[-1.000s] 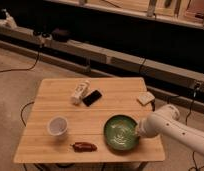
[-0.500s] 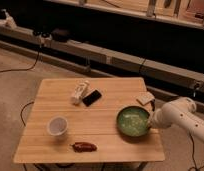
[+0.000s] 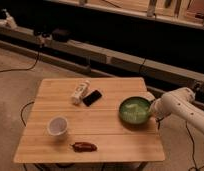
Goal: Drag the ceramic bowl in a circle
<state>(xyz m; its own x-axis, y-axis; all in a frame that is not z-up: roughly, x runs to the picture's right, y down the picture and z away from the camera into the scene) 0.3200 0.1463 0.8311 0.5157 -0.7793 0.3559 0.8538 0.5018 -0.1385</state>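
The ceramic bowl (image 3: 134, 110), round and green with a darker rim, sits near the right edge of the wooden table (image 3: 95, 145), about halfway back. My white arm comes in from the right, and the gripper (image 3: 153, 111) is at the bowl's right rim, touching or holding it. The arm's bulk hides the fingertips.
A white cup (image 3: 58, 126) stands at the front left. A small dark red-brown item (image 3: 84, 146) lies near the front edge. A white bottle (image 3: 79, 91) and a black phone (image 3: 92, 97) lie mid-table toward the back. Cables run over the floor on the left.
The bowl has moved with the gripper from the front centre-right of the table to the right and then farther back. The other objects have stayed put.
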